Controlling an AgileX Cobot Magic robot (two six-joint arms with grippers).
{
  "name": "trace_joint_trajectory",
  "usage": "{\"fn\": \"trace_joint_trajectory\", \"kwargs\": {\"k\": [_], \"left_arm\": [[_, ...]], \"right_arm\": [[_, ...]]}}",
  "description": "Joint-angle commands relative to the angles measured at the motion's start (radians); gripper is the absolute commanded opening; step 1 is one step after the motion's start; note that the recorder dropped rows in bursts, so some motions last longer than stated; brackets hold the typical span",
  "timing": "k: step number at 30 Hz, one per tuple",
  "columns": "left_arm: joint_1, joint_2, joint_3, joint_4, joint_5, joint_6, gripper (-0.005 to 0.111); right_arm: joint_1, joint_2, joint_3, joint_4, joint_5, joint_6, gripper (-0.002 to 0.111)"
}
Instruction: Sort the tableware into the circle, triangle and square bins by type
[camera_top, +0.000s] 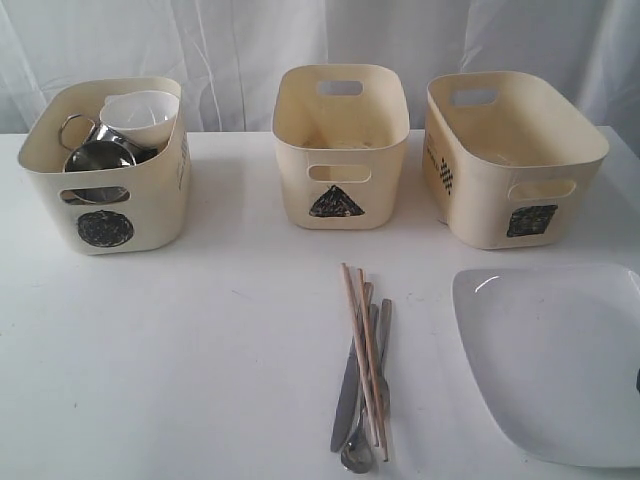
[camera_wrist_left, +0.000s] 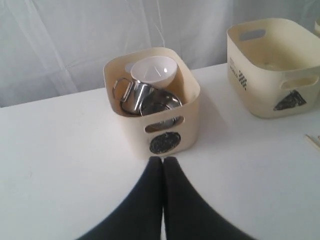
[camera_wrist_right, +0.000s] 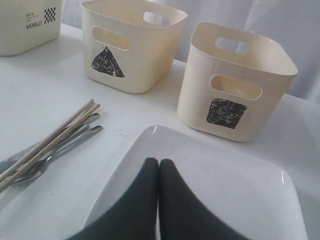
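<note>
We see the left gripper (camera_wrist_left: 163, 160) closed, its dark jaws pressed together with nothing between them, the tips pointing at the front of the circle bin (camera_wrist_left: 127, 127) and well short of it, high above the table. In that bin sit the white bowl (camera_wrist_left: 153, 71), tilted toward the back, a mug (camera_wrist_left: 134, 95) with its handle out to one side, and the steel bowl (camera_wrist_left: 161, 102) (whether a second mug lies among them we cannot tell). The right gripper (camera_wrist_right: 159, 162) is closed too and holds nothing. Its jaws are over the near part of the plate (camera_wrist_right: 240, 190), and they do not touch it. In the exterior view the plate lies at the front right of the table (camera_top: 200, 380), in front of the square bin (camera_top: 510, 160). The triangle bin (camera_top: 340, 150) stands between the other two. In front of it, just left of the plate, the chopsticks (camera_top: 365, 350) lie over the knife (camera_top: 347, 400), fork (camera_top: 384, 335) and spoon (camera_top: 356, 457) in one tight bundle, with the spoon's bowl at the near end.
</note>
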Motion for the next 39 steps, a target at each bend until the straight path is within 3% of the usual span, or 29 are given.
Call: {"fn": "trace_joint_trajectory", "kwargs": {"k": [1, 10, 22, 27, 33, 39], "left_arm": [[0.003, -0.148, 0.039, -0.017, 0.147, -0.005, 0.000], [0.003, -0.275, 0.052, -0.017, 0.209, -0.019, 0.000], [0.003, -0.279, 0.056, -0.017, 0.203, 0.000, 0.000], [0.003, -0.282, 0.219, -0.005, -0.019, 0.078, 0.000], [0.003, -0.331, 0.534, -0.023, -0.494, 0.076, 0.000], [0.003, -0.365, 0.693, -0.023, -0.519, -0.031, 0.000]], "right_arm": [[-0.007, -0.004, 0.006, 0.002, -0.007, 0.005, 0.000], [-0.007, -0.004, 0.006, 0.002, -0.007, 0.005, 0.000], [-0.007, -0.004, 0.006, 0.002, -0.007, 0.005, 0.000], [-0.007, -0.004, 0.006, 0.002, -0.007, 0.005, 0.000], [-0.007, -0.004, 0.006, 0.002, -0.007, 0.005, 0.000], [-0.007, -0.004, 0.006, 0.002, -0.007, 0.005, 0.000]]}}
